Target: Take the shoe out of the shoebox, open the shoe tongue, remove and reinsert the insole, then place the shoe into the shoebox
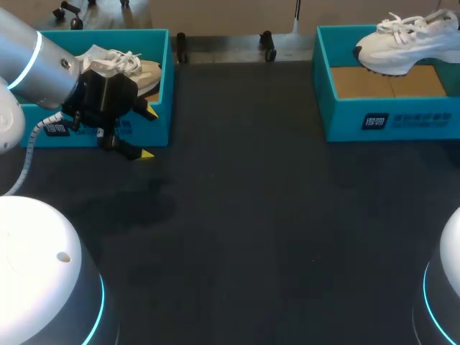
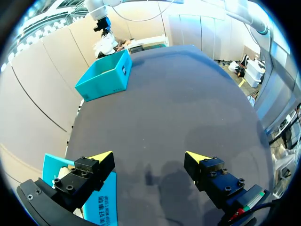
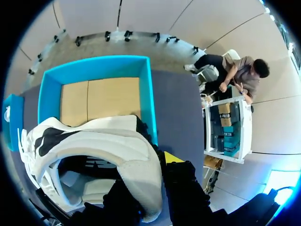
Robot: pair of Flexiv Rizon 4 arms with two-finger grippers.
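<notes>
A white sneaker [image 1: 402, 43] hangs above the right teal shoebox [image 1: 388, 118], whose brown cardboard floor is bare. In the right wrist view my right gripper [image 3: 150, 183] is shut on the sneaker's [image 3: 94, 146] heel collar, one finger inside and one outside, directly over that box [image 3: 146, 94]. My left gripper [image 1: 146, 133] stands open beside the front right corner of the left teal shoebox [image 1: 154, 133], which holds a beige and white shoe [image 1: 126, 65]. The left wrist view shows its fingers [image 2: 149, 157] wide apart over bare table, with nothing between them.
The dark table top [image 1: 251, 215] stretches between the two boxes. Two white robot bases sit at the front corners [image 1: 36, 273], [image 1: 449, 287]. From the left wrist view the right box [image 2: 106, 75] stands at the table's far end.
</notes>
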